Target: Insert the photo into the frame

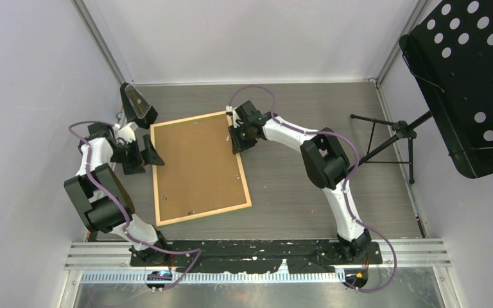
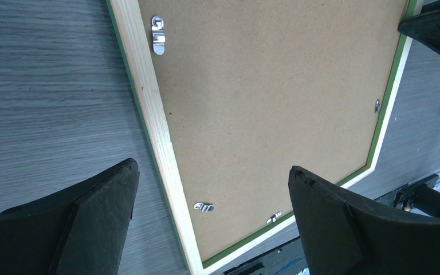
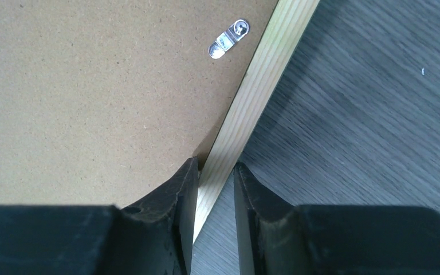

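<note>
Currently the frame point(image 1: 155, 179) lies flat on the tabletop point(image 1: 295, 192), left of centre, back side up: light wood rails on top, with green showing along the edge in the left wrist view. Its long axis runs near-to-far, the far end skewed slightly left and the short sides facing the arm bases and the back wall. A brown hardboard backing point(image 1: 196, 167) sits inside the rails, with small metal turn clips point(image 2: 158, 34) along the inner edges. The right hand point(image 3: 215, 172) is partway along the right long edge, nearer the far end, fingers only a narrow gap apart and straddling the wood rail, one tip over the backing and one on the tabletop side; can't tell if it's actually clamping the rail. The left hand point(image 2: 212, 167) is spread wide and holds nothing, sitting at the frame's left long edge, one finger over the tabletop and one over the backing.
</note>
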Controlling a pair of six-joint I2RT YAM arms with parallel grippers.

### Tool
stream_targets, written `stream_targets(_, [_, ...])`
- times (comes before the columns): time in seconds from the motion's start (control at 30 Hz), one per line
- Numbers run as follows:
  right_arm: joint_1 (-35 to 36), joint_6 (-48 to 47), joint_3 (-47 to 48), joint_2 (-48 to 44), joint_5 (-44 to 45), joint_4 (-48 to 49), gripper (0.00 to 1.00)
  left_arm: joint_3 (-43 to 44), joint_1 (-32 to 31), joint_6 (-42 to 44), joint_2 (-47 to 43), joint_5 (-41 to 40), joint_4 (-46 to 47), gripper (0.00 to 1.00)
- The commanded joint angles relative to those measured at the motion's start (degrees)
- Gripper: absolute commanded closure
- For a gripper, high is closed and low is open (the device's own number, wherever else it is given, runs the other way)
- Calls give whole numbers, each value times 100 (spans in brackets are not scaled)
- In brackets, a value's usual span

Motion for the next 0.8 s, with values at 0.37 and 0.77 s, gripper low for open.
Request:
stream_targets(0.37, [-617, 266, -1149, -831, 497, 432, 95, -360, -21, -18, -301, 201, 357, 1])
stream_targets(0.77, [-1319, 818, -3042, -2001, 692, 1421, 94, -337, -64, 12, -243, 108, 375, 1])
